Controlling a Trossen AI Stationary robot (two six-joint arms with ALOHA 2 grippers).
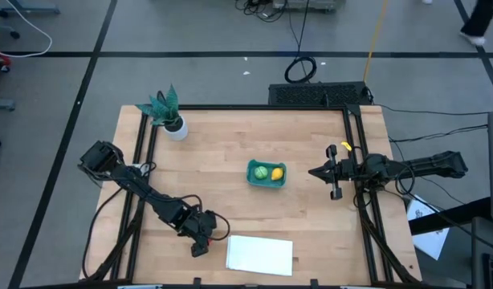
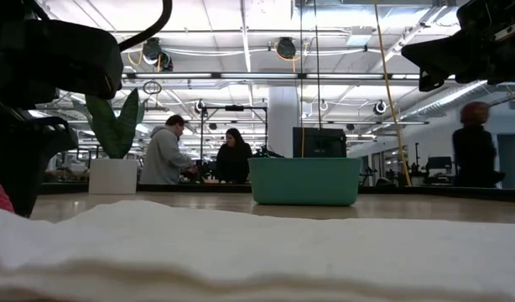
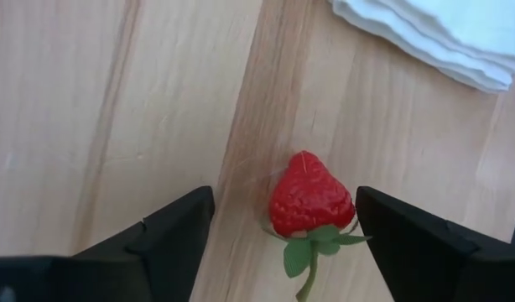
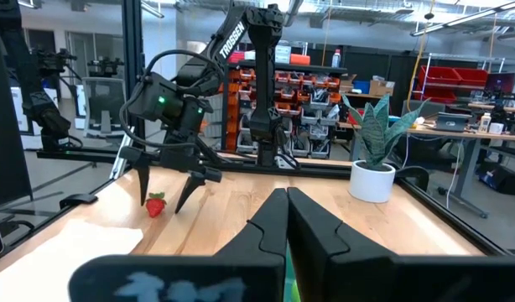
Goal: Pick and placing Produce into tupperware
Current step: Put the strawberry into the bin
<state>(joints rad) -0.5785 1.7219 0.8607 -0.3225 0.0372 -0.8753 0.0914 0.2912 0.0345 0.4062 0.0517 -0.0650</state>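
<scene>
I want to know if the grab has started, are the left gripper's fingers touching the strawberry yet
Not both. The left wrist view shows bare wood between the strawberry and one of the left gripper's open fingers, with the other right up against the berry; the right wrist view agrees.

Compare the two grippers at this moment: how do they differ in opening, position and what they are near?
The left gripper is open, while the right gripper is shut. The left gripper is down at the table's front beside the white sheet; the right gripper waits at the table's right edge. The left gripper's fingers straddle the strawberry without gripping it; the right gripper has nothing between its fingers. Both are dark and two-fingered.
</scene>
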